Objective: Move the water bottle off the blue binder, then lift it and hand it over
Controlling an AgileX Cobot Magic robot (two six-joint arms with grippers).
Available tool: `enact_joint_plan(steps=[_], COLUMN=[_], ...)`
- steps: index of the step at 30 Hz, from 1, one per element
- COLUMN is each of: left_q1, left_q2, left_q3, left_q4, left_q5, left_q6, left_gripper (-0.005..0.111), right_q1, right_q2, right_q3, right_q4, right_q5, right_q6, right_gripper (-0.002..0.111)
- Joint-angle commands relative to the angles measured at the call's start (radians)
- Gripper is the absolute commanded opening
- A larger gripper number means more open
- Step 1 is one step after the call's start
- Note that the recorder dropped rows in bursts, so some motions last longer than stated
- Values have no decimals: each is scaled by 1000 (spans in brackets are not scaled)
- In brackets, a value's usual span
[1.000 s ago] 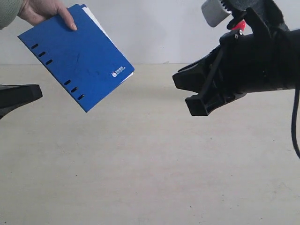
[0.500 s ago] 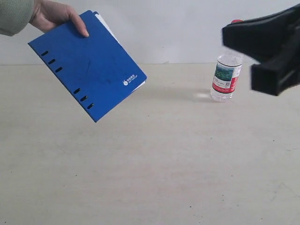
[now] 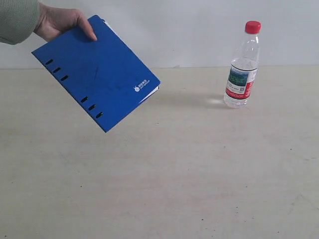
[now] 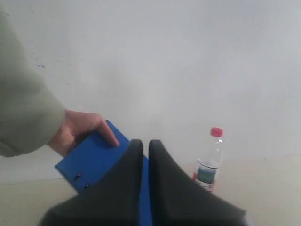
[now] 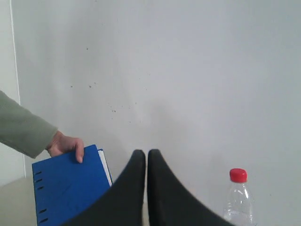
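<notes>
1 btl (image 3: 242,69) upright, binder (image 3: 94,74) aloft

blue binder (image 4: 90,161) half hidden behind left tool (image 4: 145,143), water bottle (image 5: 240,203) base cropped

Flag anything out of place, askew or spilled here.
The blue binder is the odd one. A person's hand holds it by its upper corner, tilted in mid-air above the table rather than lying flat. The water bottle stands upright on the table, red cap on, well apart from it. Nothing looks spilled.
</notes>
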Motion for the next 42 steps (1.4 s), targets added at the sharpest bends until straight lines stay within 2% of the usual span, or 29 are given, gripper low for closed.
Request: enact_joint_plan(steps=[1,30,36,39,42], left_q1=[-3,-3,-3,-21,-36], left_q2=[-5,-5,-72,-74,-86], left_q3=[4,4,4,24,52], left_q4=[12,12,10,-99,-246], left_q5=[-133,-140,-120,-107,-66], left_q6=[-14,-14,-12,17,121], left_gripper=[4,4,4,4,4], right_q1=[-1,-1,-1,-1,-1], right_q2=[-20,-20,-20,-20,-20], right_q3=[2,2,2,2,2], right_q4=[3,5,5,5,5], right_q5=[-8,-7,-7,-7,-7], right_q6=[5,9,9,9,9], right_gripper=[0,0,0,0,0])
